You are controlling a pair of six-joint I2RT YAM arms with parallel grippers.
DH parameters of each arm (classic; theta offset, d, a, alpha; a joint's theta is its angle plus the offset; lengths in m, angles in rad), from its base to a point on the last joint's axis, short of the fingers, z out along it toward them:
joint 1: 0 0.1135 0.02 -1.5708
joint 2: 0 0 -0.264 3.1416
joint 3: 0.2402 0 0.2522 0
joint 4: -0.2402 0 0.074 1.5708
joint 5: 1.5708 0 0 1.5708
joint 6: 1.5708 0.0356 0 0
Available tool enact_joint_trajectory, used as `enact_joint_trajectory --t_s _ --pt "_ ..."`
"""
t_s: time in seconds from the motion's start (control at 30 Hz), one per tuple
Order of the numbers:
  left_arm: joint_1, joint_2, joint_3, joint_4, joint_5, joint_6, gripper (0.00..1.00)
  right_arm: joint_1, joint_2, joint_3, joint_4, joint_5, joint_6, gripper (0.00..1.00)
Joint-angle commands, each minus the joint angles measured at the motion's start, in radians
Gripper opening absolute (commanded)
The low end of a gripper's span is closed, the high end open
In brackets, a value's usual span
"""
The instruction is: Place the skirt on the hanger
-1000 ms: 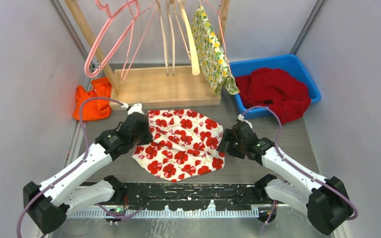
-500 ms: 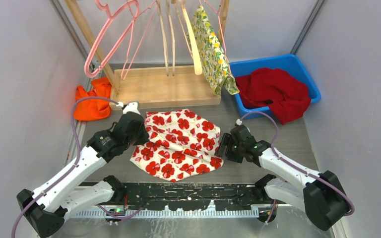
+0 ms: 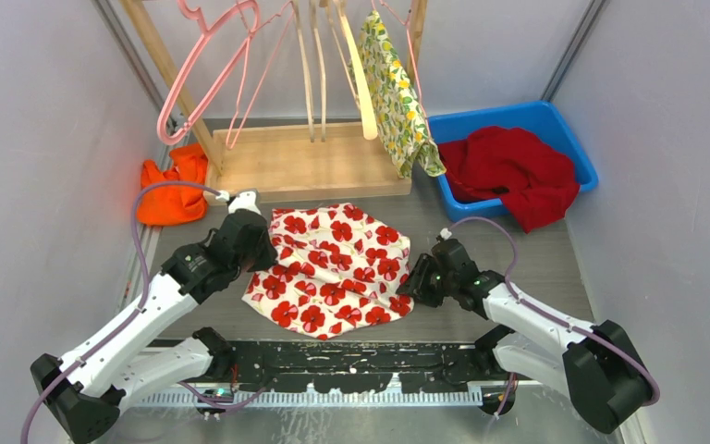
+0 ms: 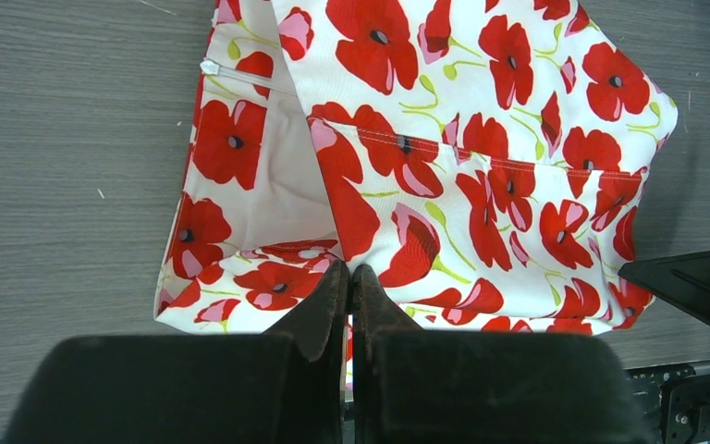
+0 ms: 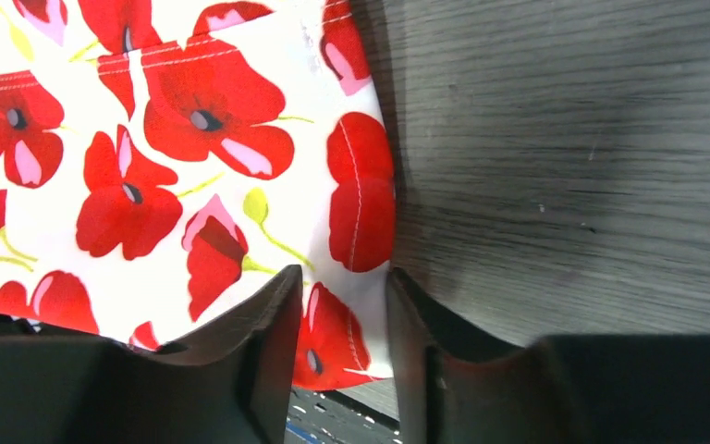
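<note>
The light, limp skirt (image 3: 333, 268) lies spread on the tabletop (image 3: 564, 268) between the left fingers (image 4: 348, 282), pinched shut on its edge, and the right fingers (image 3: 410, 286), narrowly parted astride the opposite hem, likely the surest hold.

Skirt (image 3: 333, 268) white with red poppies — bin (image 3: 518, 113) blue, cloth (image 3: 508, 166) red.

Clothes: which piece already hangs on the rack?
The lemon-print one; poppy skirt and orange cloth lie on the table, the red one in the bin.
</note>
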Motion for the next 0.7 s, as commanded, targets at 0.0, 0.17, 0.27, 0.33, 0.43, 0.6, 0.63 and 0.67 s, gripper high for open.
enact_joint_trajectory --t_s 0.0,0.17,0.27,0.33,0.43,0.6,0.63,0.67 --pt "0.006 -0.026 -0.004 0.015 -0.012 0.004 0.00 0.001 -0.035 -0.013 0.088 -0.054 0.055 0.37" --pt "0.006 -0.033 0.018 -0.006 -0.013 0.008 0.00 0.001 -0.087 0.028 0.038 -0.057 0.058 0.10" --pt "0.006 -0.035 0.072 -0.042 -0.010 0.023 0.00 0.000 -0.134 0.087 -0.030 -0.049 0.039 0.01" --pt "0.007 -0.041 0.112 -0.072 -0.009 0.034 0.00 0.000 -0.154 0.137 -0.070 -0.043 0.024 0.01" --pt "0.007 -0.034 0.203 -0.102 0.003 0.053 0.00 0.000 -0.166 0.267 -0.156 -0.020 -0.016 0.01" --pt "0.007 -0.007 0.359 -0.138 0.008 0.096 0.00 0.000 -0.134 0.515 -0.294 0.029 -0.098 0.01" --pt "0.007 0.002 0.393 -0.149 0.002 0.108 0.00 -0.001 -0.121 0.569 -0.319 0.041 -0.118 0.01" --pt "0.010 0.011 0.425 -0.156 -0.001 0.117 0.00 -0.002 -0.106 0.621 -0.339 0.053 -0.137 0.01"
